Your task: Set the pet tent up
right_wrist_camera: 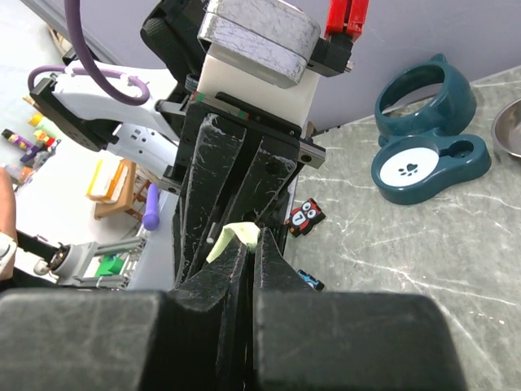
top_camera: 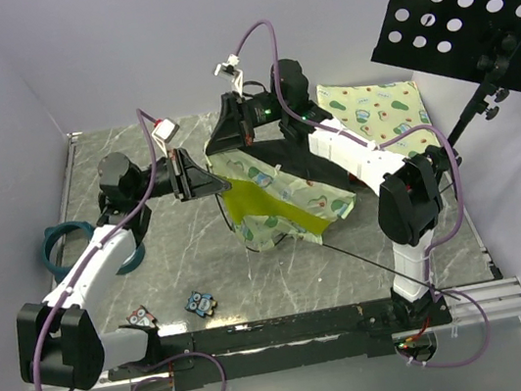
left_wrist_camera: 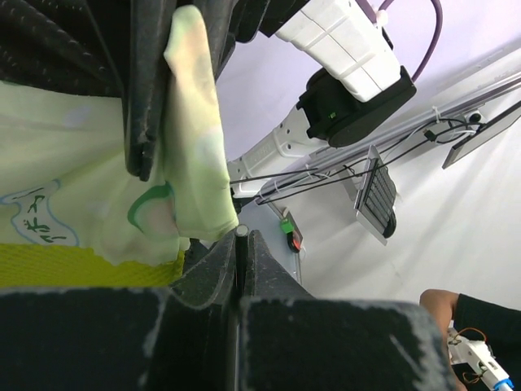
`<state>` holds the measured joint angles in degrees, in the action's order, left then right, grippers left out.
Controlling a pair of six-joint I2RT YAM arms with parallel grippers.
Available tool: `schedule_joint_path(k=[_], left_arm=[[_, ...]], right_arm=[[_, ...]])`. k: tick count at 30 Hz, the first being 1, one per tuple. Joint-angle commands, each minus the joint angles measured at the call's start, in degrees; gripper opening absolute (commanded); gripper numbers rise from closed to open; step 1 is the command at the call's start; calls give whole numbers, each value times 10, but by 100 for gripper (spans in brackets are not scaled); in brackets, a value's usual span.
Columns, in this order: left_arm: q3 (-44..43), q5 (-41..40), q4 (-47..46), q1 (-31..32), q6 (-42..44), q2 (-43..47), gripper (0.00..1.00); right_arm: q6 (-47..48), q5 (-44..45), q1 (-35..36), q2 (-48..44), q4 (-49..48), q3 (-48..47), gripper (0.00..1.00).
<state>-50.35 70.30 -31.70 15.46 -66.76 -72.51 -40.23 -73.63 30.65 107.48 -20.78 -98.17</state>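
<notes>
left gripper (left_wrist_camera: pixel 242 248) clamped on pole tip and right gripper (right_wrist_camera: pixel 248 248) clamped on one corner of tent (top_camera: pixel 281 202)
left jaws pressed shut, thin black pole (left_wrist_camera: pixel 242 233) tip between them, cream fabric just beside; right jaws closed on a fold of pale fabric, nose to nose with the left. tent crumpled mid-table, cream print and lime panel, held corner raised, rest sagging onto grey table (top_camera: pixel 352 270). printed mat (top_camera: pixel 376 108) behind it, teal feeder (top_camera: pixel 63 249) far left
</notes>
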Motion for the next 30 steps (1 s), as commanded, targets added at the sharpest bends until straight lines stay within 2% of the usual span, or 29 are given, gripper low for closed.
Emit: schedule_joint_path(k=[1, 23, 30], left_arm=[[53, 84, 119, 42, -58, -18, 1], [111, 63, 80, 69, -102, -9, 1], [97, 62, 98, 81, -87, -22, 1]], right_arm=[[-9, 133, -7, -75, -124, -48, 0], [-5, 161, -6, -82, -103, -46, 0], [-4, 161, -1, -89, -104, -39, 0]])
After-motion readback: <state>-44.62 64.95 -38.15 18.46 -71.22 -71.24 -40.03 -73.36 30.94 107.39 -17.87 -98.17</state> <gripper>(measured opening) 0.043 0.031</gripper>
